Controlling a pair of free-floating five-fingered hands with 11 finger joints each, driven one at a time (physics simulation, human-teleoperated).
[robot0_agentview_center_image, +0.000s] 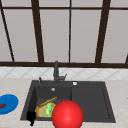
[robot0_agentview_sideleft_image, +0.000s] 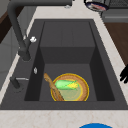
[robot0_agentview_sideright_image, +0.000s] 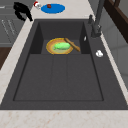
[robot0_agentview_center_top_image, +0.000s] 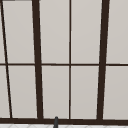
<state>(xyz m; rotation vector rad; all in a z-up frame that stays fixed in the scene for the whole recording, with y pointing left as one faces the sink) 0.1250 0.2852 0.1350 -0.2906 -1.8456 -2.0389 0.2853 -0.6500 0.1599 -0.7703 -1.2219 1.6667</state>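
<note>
My left hand hovers over the front rim of the dark sink, at the basin's left front corner, fingers relaxed and holding nothing. It appears above the counter edge in the right side view and at the picture's edge in the left side view. Nearest to it, in the basin, lies a yellow plate with a green vegetable on it. A wooden spoon leans across the plate's rim. A large red ball sits at the bottom of the front view, right of the hand.
A black faucet stands behind the basin. The sink's right half is a flat drainboard. A blue plate with a small dark red thing lies on the counter left of the sink. A window fills the wall behind.
</note>
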